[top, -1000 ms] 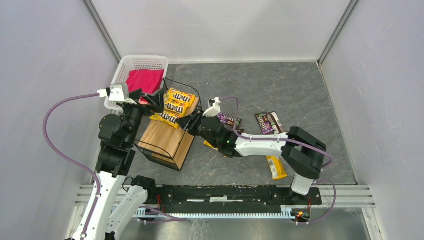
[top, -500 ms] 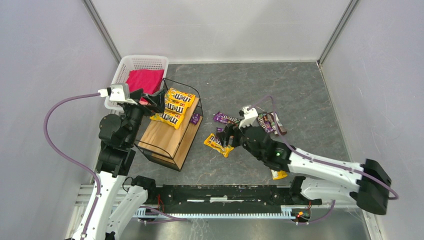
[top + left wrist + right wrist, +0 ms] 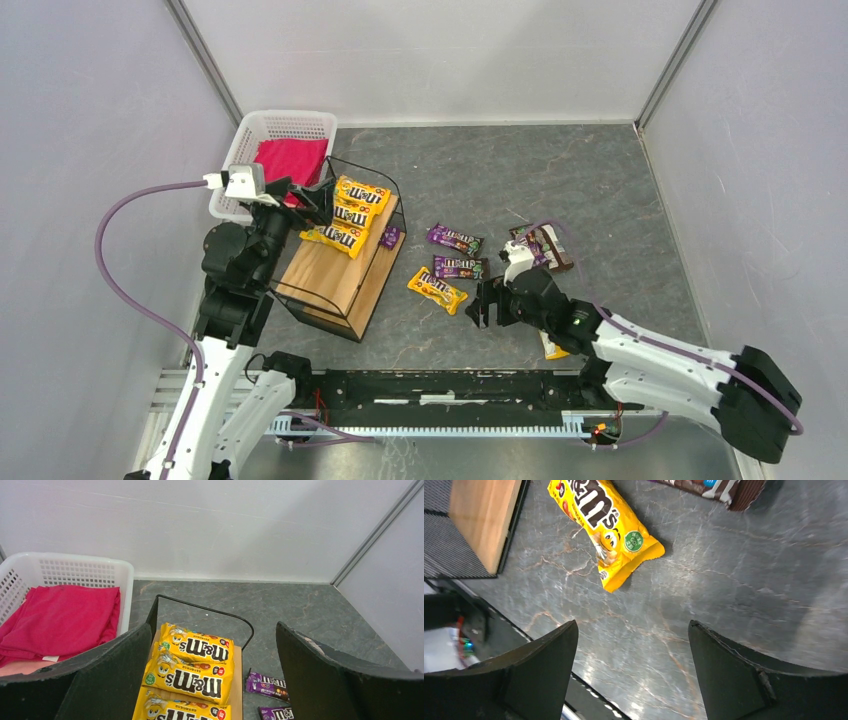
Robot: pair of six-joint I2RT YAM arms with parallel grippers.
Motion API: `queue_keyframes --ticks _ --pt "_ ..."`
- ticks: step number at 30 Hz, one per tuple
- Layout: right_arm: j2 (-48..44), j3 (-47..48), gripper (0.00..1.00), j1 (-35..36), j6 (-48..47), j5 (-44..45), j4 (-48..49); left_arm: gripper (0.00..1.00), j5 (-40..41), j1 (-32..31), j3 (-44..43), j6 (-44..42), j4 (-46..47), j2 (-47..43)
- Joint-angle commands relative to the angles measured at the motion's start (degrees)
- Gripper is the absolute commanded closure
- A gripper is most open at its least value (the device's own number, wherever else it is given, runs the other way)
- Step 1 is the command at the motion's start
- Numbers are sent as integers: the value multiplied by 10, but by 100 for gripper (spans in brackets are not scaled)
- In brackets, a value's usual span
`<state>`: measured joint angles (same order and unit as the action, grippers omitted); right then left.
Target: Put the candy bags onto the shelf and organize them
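Observation:
The shelf (image 3: 335,275) is a black wire rack with a wooden top. Three yellow candy bags (image 3: 350,215) lie stacked on its far end, and they also show in the left wrist view (image 3: 195,650). A small purple packet (image 3: 390,237) sits at the shelf's right edge. On the table lie three purple bags (image 3: 455,238) (image 3: 460,267), a yellow bag (image 3: 437,290), a brown bag (image 3: 540,245) and a yellow bag (image 3: 553,345) partly under my right arm. My left gripper (image 3: 312,203) is open and empty beside the stacked bags. My right gripper (image 3: 487,303) is open and empty over bare table, near the yellow bag (image 3: 606,527).
A white perforated basket (image 3: 255,130) holding a pink cloth (image 3: 290,160) stands behind the shelf at the far left. Grey walls close in the table on three sides. The black rail (image 3: 450,385) with the arm bases runs along the near edge.
My right gripper has pulled back from the shelf, to the right and toward the near edge. The small purple packet now lies at the shelf's right edge. The left arm has barely moved.

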<state>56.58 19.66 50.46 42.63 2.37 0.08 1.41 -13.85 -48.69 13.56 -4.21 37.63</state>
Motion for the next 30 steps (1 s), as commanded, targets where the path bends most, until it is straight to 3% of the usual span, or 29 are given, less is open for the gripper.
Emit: queue_keyframes --ticks 1,10,16,19,28,30 --pt "79 5 14 -21 156 -74 143 0 3 3 -12 -11 11 1" --pt "172 25 30 -22 286 26 151 0 -3 3 -13 -8 12 -3" --pt "239 70 35 -20 306 37 123 0 -9 3 -13 -7 13 -3" --pt "267 89 43 -17 316 40 105 0 -11 3 -14 -7 13 -3" --pt "300 99 52 4 340 112 89 0 -11 3 -14 -8 13 -3" --pt "306 99 60 3 330 120 91 0 -11 3 -13 -8 13 -2"
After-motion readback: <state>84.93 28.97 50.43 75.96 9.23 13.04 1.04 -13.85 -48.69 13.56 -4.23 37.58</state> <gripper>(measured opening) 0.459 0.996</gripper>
